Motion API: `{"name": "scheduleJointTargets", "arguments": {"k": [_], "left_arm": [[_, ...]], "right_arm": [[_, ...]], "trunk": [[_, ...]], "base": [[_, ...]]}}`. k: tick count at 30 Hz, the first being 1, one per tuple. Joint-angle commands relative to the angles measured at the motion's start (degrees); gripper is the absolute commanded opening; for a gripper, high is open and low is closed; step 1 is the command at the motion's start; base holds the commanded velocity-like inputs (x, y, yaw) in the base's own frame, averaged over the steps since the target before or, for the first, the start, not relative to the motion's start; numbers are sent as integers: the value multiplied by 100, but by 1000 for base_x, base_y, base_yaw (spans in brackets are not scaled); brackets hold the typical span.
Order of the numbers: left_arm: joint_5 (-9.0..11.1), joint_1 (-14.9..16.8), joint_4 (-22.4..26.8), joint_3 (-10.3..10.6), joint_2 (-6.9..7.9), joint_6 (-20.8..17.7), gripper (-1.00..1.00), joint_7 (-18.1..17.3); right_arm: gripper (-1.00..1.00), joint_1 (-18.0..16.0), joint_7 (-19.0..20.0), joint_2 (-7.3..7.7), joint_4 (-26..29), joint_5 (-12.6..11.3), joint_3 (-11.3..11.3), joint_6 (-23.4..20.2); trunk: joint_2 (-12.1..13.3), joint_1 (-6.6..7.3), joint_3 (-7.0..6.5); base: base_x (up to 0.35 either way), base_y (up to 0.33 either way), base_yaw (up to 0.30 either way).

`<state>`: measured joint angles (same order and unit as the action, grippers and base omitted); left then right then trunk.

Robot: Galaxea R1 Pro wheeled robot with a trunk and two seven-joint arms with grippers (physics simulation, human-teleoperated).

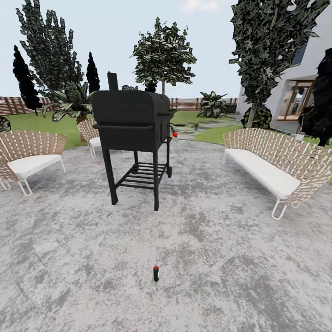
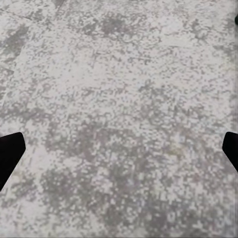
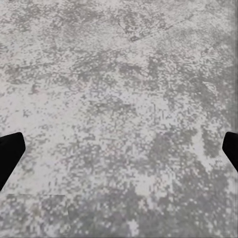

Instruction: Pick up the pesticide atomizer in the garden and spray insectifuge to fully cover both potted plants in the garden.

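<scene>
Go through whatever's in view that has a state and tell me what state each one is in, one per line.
Bottle: upright on the patio paving, untouched, red tip up.
Grill: lid shut, standing on its four legs.
Bench: upright, seat cushion in place.
Chair: upright, unoccupied.
Left gripper: open, holding nothing, over bare paving.
Right gripper: open, holding nothing, over bare paving.

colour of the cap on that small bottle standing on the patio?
Red cap on a dark green bottle, upright on the grey paving; head view shows it best.

Grey patio (image 1: 230,258), grill (image 1: 133,124), wicker seats (image 1: 276,161)
</scene>
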<state>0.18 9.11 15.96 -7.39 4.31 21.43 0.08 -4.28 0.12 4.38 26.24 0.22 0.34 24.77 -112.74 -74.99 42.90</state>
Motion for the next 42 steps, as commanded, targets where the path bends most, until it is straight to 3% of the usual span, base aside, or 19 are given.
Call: {"name": "scheduleJointTargets", "arguments": {"k": [1, 9, 13, 19, 23, 25, 28, 32, 42], "left_arm": [[1, 3, -5, -8, -1, 19, 100, 1], [6, 20, 15, -16, -7, 10, 100, 4], [-3, 170, 69, 0, -43, -57, 100, -26], [-68, 914, 30, 52, -37, -111, 100, -75], [-84, 1377, 16, 64, -16, -278, 100, -74], [-87, 1543, 14, 68, -13, -469, 100, -80], [-94, 1620, 13, 80, -24, -590, 100, -74], [-97, 1600, 37, 89, -20, -605, 100, -45], [-89, 1594, 74, 89, -10, -605, 100, -26]], "right_arm": [[100, -3, 0, 1, -4, 1, 1, 18], [100, -5, -28, 1, 3, -17, -16, 18], [100, -14, -35, 1, 315, -44, -23, 7], [100, -167, -31, 4, 1195, -22, -25, -64], [100, -649, -39, 27, 1415, -15, -28, -413], [100, -1029, -42, 39, 1444, -17, -35, -823], [100, -1376, -9, 65, 1484, -27, -53, -1273], [100, -1539, 20, 71, 1461, -17, -51, -1516], [100, -1559, 6, 65, 1462, -21, -34, -1536]], "trunk": [[-2, 1, 5], [-2, 1, 5], [-2, 1, 5], [-2, 1, 5], [-2, 1, 5], [-2, 1, 5], [-2, 1, 5], [-2, 1, 5], [-2, 1, 5]], "base": [[0, -28, 0], [0, -1, 0], [0, 0, 0], [0, 0, 0], [0, 0, 0], [0, 0, 0], [0, 0, 0], [0, 0, 0], [155, -140, 0]]}}
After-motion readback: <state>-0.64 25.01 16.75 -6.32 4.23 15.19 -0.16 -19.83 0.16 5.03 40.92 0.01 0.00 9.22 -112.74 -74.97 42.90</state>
